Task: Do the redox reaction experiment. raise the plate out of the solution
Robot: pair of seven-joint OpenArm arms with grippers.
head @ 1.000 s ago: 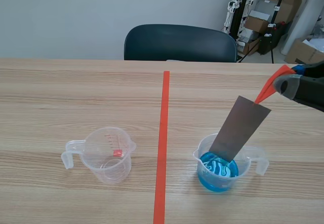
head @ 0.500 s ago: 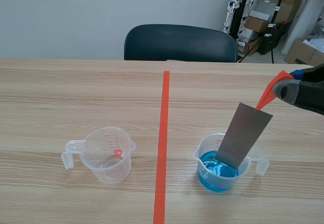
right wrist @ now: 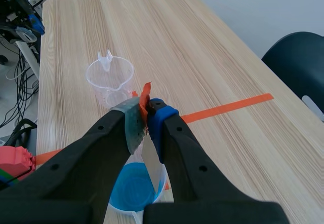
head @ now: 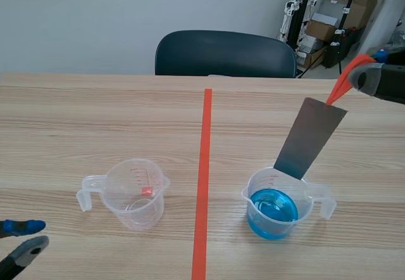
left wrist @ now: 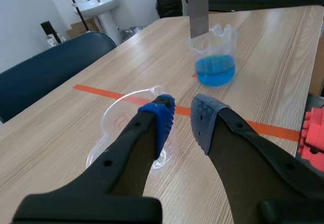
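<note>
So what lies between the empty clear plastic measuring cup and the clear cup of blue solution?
Scene view: only bare wooden table and an orange-red tape line separate the empty cup from the solution cup.

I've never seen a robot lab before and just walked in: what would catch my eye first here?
First the grey metal plate, hanging tilted from an orange-red clip pinched in the right gripper, its lower end at the rim of a clear beaker right of the red tape line. Next the vivid blue solution in that beaker. Left of the tape stands an empty measuring cup.
</note>
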